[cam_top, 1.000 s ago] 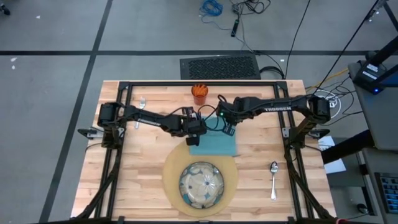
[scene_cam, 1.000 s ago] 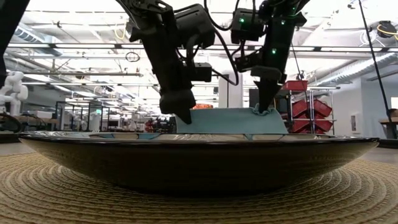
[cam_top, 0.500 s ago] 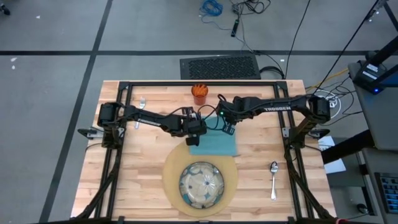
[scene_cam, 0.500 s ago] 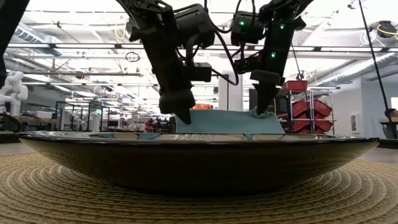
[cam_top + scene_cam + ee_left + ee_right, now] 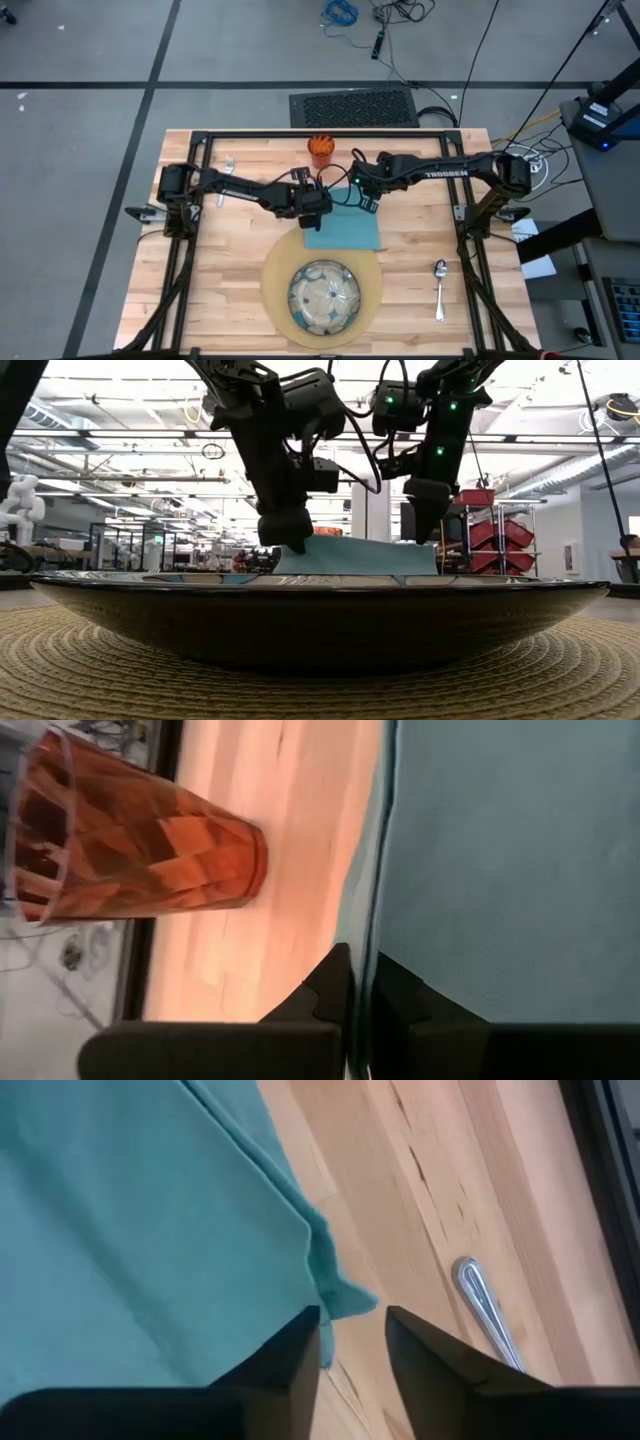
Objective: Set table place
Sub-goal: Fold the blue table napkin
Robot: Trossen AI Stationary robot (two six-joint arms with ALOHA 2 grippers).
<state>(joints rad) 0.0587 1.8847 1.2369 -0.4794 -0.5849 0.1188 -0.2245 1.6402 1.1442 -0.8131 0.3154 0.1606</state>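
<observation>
Left gripper (image 5: 358,982): jaws pressed together, pinching the teal napkin's (image 5: 342,231) edge between the tips. Orange cup (image 5: 130,830) on bare table (image 5: 230,262) just beyond those jaws, apart from the cloth.

Right gripper (image 5: 352,1342): jaws spread, a napkin corner lying in the gap, not gripped. Spoon (image 5: 487,1308) near, off to one side.

Napkin overlaps the tan mat (image 5: 372,285), beside the patterned dish (image 5: 324,297).

The teal napkin (image 5: 342,232) is held up at one edge, overlapping the tan mat (image 5: 275,272). The patterned dish (image 5: 324,297) sits on the mat. The orange cup (image 5: 320,150) seems upright.
</observation>
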